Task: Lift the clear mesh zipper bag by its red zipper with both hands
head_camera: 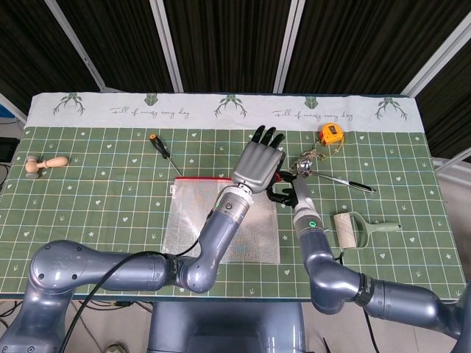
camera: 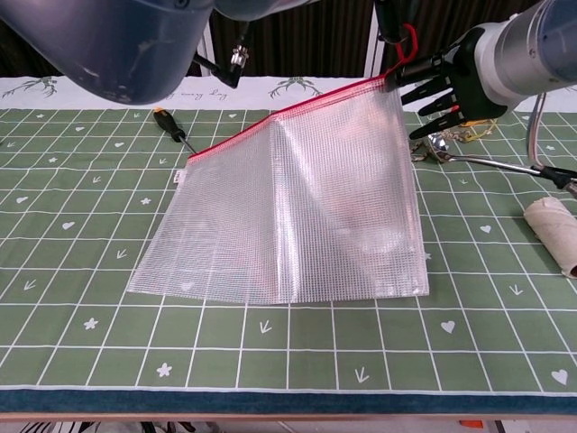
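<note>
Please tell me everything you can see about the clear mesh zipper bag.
The clear mesh zipper bag is a flat rectangular pouch of see-through plastic with a fine grid weave, and it looks empty. A red zipper runs along its top edge. The right hand grips the zipper's right end and holds that corner raised, so the zipper slopes down to the left. The bag's bottom edge rests on the green table mat.

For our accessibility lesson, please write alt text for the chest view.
A clear mesh bag is raised at its right corner by the right hand gripping the red zipper, while its bottom edge rests on the green table. A screwdriver lies behind.
</note>
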